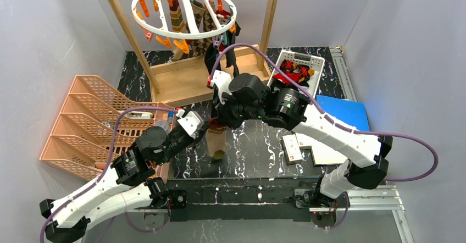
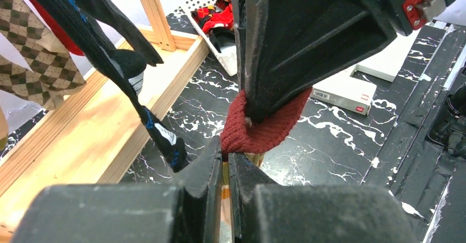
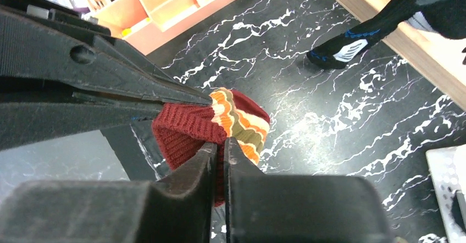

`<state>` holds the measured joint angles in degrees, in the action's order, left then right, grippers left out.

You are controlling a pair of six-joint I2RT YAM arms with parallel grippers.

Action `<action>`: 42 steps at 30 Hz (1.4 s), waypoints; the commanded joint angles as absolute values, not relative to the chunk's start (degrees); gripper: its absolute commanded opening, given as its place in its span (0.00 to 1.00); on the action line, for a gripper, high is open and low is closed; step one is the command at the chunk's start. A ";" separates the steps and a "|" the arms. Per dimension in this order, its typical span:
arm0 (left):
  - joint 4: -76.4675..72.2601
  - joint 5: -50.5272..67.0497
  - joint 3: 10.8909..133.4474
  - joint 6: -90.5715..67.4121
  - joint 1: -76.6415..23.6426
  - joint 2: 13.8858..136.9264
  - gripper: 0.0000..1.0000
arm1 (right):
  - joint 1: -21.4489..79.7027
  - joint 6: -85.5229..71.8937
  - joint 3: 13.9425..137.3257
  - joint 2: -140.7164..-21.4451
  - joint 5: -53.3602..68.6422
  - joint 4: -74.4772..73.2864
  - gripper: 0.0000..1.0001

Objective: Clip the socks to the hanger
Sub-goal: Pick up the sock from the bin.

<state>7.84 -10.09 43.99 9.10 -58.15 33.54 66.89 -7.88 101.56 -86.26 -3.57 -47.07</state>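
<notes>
Over the marbled worktop (image 1: 258,149), spotted a red-cuffed sock (image 2: 258,130) with wavy orange stripes, pinched tight by the clenched left gripper (image 2: 225,160) and by the right gripper (image 3: 220,145) too. Up at the back, noticed the white round hanger (image 1: 189,34) with other socks (image 1: 177,18) already clipped on.

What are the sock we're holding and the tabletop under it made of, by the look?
The sock: knitted yarn, matte; ribbed red cuff, wavy orange, green and cream stripes; probably wool or acrylic. The tabletop: smooth black with white veining, low sheen; marble or marble-look film, unclear which.
</notes>
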 commanded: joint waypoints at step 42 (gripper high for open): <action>-7.82 -6.69 43.29 23.00 -58.36 38.22 0.34 | 55.47 -39.78 96.16 -81.01 7.08 -34.15 0.01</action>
